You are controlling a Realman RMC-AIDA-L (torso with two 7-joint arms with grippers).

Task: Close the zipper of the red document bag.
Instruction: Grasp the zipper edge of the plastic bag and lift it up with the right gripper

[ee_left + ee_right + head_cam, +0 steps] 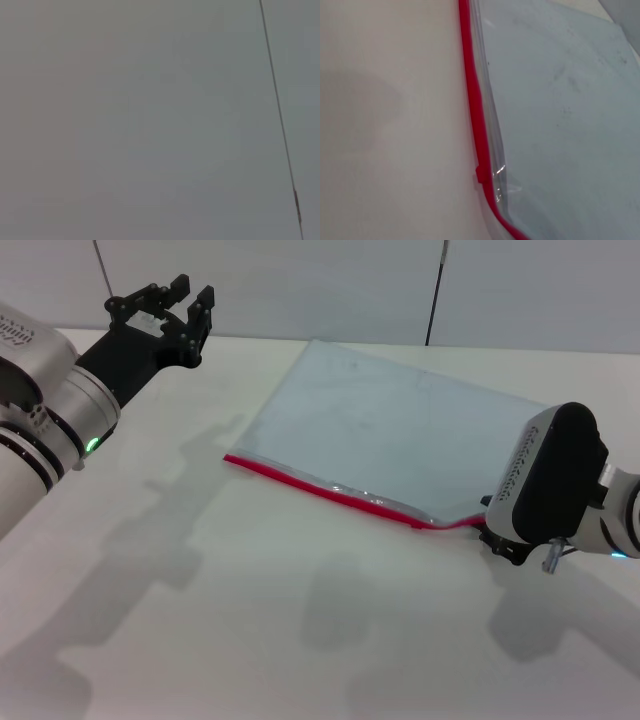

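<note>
Across the middle of the head view, a smooth, matte white worktop (250,620) carries the red document bag (400,430), a large flat rectangular pouch of translucent pale blue-grey plastic lying at an angle, from about the centre toward two o'clock. Its near long edge is the zipper (330,490), a thin bright red strip running from nine o'clock of the pouch down toward four o'clock, where the plastic lifts and wrinkles a little. At ten o'clock, well apart from the pouch, the left end effector (190,302) hangs above the worktop on a black wrist and a rounded white arm, its black fingers spread apart and holding nothing. At four o'clock the right end effector (500,535) sits at the lower right end of the red strip, partly hidden behind a bulky black and white housing, so I cannot tell whether it is clenched or released.

Left wrist view: only a plain grey wall (150,120) shows, crossed by one thin dark line (280,120) from twelve toward five o'clock.

Right wrist view: the zipper (475,110) runs as a narrow glossy red band between bare worktop (390,125) and the cloudy, faintly scuffed bag (570,125). A tiny red slider (481,175) juts from the strip, beside it the clear plastic puckers and glints.
</note>
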